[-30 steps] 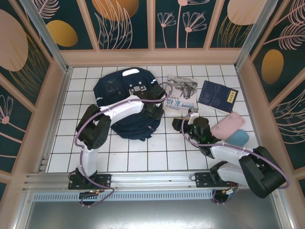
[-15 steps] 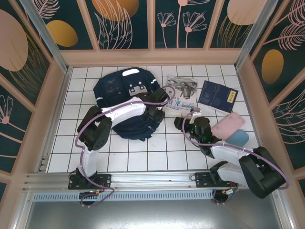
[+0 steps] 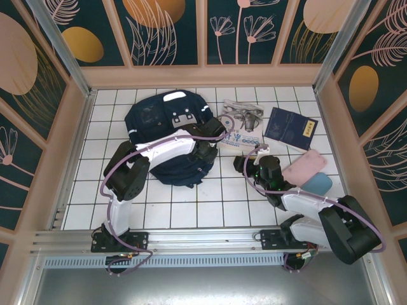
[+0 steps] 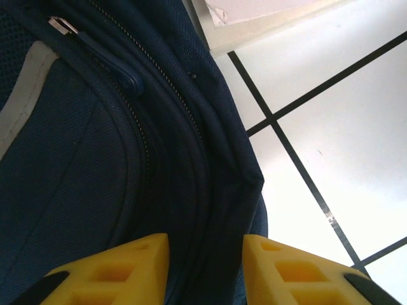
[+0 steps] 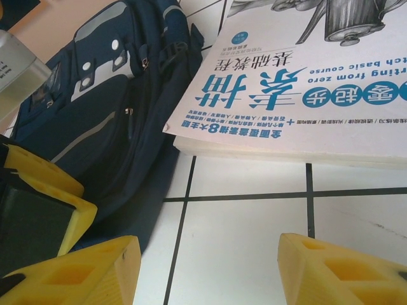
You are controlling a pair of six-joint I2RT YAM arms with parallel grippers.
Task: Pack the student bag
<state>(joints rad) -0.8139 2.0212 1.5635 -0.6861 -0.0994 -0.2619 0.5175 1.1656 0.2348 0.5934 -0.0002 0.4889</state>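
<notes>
Lying flat: navy student bag (image 3: 156, 121) w/ white stripes, grey-white top patches.

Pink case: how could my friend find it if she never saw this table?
Go to the right side of the white tiled table. Just nearer than the dark blue booklet lie two oblong cases side by side. Pick the pink case, not the light blue case.

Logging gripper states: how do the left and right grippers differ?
The left gripper is closed narrowly on a fold of the student bag; the right gripper is open wide over bare tile. The left touches the bag; the right holds nothing, facing the book. Both are yellow-tipped.
</notes>
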